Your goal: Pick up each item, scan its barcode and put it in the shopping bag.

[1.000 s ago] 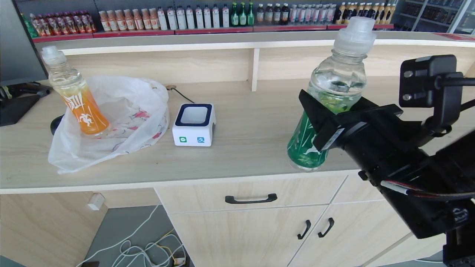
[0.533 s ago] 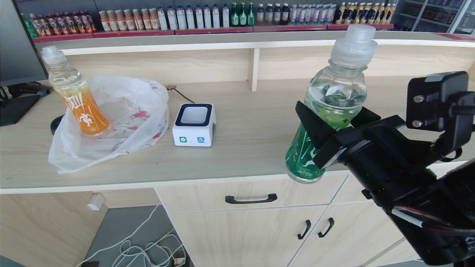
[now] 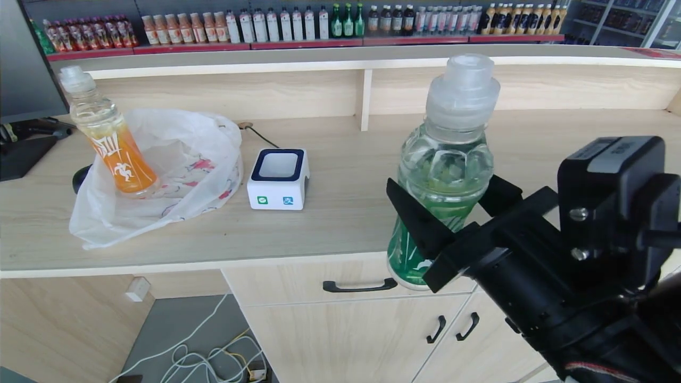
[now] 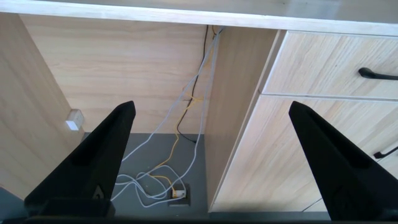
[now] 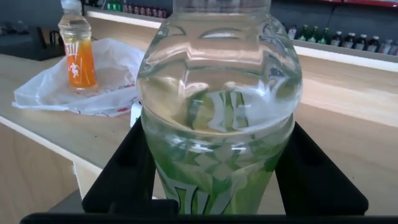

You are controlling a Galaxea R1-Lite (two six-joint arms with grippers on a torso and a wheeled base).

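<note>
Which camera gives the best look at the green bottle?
The head view: the bottle shows whole, cap to base, in the right gripper. The right wrist view shows its middle close up; the left wrist view faces cupboards.

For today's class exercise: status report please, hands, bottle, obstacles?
Right hand shut on green bottle, upright, off the counter. Left hand open, down by the cabinet. Nothing between bottle and scanner; orange bottle stands on shopping bag.

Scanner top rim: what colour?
Dark navy blue, on a white body. Head view shows the scanner best.
</note>
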